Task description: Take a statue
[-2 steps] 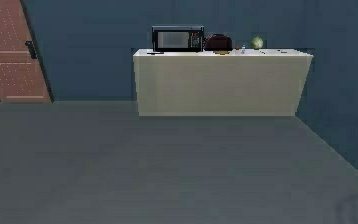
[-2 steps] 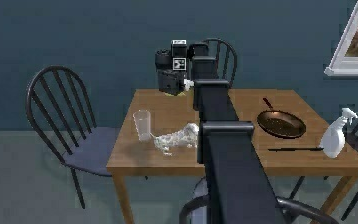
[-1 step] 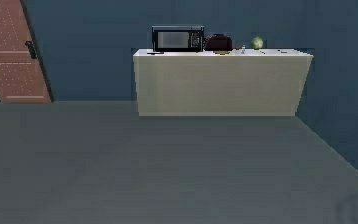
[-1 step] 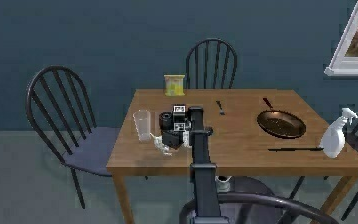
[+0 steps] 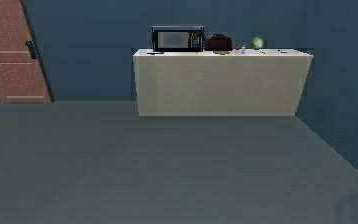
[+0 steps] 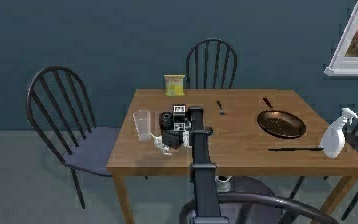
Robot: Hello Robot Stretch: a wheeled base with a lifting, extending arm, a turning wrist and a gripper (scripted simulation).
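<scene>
1. Arm side view, nearest: the arm (image 6: pixel 199 165) rises from the bottom edge and reaches over the near edge of the table (image 6: pixel 242 155).
2. At the arm's far end stand two white squares (image 6: pixel 181 112) with black marks. The marks are patterns and cannot be read as text.
3. The gripper (image 6: pixel 168 135) sits left of the squares, above the tabletop. A pale thing (image 6: pixel 163 148) lies on the table at the fingers. It cannot be told how the fingers stand or whether they hold anything.
4. The task's thing cannot be picked out by shape at this size.
5. A glass (image 6: pixel 142 122) stands just beside the gripper on its left.
6. Toward the table's right are a pan (image 6: pixel 281 124), a dark utensil (image 6: pixel 295 149) and a spray bottle (image 6: pixel 336 135).
7. At the far edge stands a yellow box (image 6: pixel 174 85). Any print on it is too small to read.
8. Chairs ring the table: a left chair (image 6: pixel 67 115) and a far chair (image 6: pixel 211 62).
9. A framed window is in the wall at upper right.
10. Forward view: past bare floor, a counter (image 5: pixel 222 85) carries a microwave (image 5: pixel 177 39), a dark red thing (image 5: pixel 218 42) and a green ball (image 5: pixel 257 43).
11. A door (image 5: pixel 15 55) stands at the far left.
</scene>
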